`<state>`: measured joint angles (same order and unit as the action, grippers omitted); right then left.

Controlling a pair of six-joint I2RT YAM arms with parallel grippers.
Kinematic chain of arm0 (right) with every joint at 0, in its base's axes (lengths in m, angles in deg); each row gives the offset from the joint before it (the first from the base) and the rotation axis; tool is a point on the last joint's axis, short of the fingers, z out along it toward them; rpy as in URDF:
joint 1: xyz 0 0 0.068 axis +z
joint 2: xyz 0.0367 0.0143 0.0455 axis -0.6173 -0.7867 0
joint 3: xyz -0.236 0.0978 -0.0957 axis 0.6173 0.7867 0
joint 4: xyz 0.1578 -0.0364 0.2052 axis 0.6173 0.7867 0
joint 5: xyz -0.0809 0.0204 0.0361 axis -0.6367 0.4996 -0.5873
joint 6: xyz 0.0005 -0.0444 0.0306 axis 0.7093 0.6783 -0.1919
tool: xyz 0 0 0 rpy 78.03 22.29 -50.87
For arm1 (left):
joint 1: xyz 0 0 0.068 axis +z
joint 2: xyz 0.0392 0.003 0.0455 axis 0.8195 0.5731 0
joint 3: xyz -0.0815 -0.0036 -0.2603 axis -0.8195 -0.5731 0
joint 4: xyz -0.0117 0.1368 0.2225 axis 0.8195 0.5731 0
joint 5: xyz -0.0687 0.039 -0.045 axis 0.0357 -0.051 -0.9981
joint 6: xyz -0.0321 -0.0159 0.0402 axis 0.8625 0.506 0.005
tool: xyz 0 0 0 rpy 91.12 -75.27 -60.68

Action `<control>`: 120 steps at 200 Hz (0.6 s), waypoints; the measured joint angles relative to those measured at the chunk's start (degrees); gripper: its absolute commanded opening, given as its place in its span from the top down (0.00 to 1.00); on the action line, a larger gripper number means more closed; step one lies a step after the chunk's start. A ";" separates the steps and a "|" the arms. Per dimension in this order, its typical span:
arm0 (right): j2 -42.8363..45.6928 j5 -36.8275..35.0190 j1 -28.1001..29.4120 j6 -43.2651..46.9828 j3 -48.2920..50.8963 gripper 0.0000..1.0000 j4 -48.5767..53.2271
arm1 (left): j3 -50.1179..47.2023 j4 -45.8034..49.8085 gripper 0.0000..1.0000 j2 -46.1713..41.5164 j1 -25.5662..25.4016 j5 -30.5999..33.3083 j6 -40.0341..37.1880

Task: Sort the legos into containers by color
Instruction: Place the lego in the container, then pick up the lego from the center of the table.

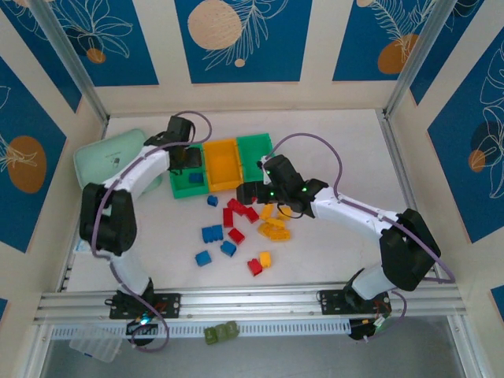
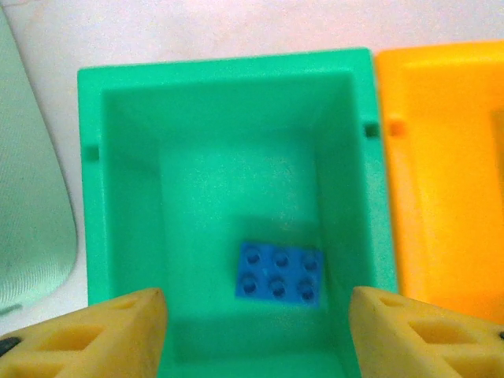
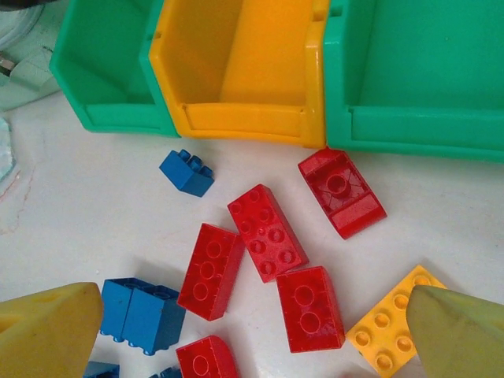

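Three containers stand in a row: a green bin (image 1: 187, 186), an orange bin (image 1: 222, 164) and a second green bin (image 1: 254, 151). My left gripper (image 2: 256, 315) hangs open over the left green bin (image 2: 126, 197). One blue lego (image 2: 279, 272) lies flat on that bin's floor, below and between the fingers, untouched. My right gripper (image 3: 252, 315) is open wide above a cluster of red legos (image 3: 268, 232), with a yellow lego (image 3: 386, 331) by its right finger and blue legos (image 3: 146, 315) by its left. More red, blue and yellow legos (image 1: 236, 236) lie scattered in front of the bins.
A mint-green soft pouch (image 1: 110, 157) lies left of the bins, against the left arm. An olive-green blocky piece (image 1: 221, 333) sits on the front rail between the arm bases. The aluminium rail (image 1: 252, 299) runs along the table's near edge.
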<state>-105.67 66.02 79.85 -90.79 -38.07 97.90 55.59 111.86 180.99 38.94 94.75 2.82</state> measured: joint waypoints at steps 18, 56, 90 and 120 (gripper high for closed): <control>0.68 0.17 -0.02 0.57 0.92 0.01 0.31 | -4.46 -0.28 0.37 -5.53 -0.85 -2.23 0.04; 1.22 0.46 1.16 2.21 3.74 0.01 -0.17 | -13.99 -0.46 0.36 -15.08 -5.57 -5.66 0.50; 1.22 2.43 3.61 5.18 7.76 0.01 -3.10 | -19.96 -0.33 0.35 -19.15 -10.78 -6.80 1.29; 0.52 5.01 4.76 7.61 9.55 0.01 -7.15 | -23.43 -1.42 0.33 -20.11 -13.53 -7.41 2.64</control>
<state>-105.15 71.03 84.62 -83.18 -28.52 90.75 32.16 110.44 160.88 25.41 87.34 5.46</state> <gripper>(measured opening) 0.991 0.659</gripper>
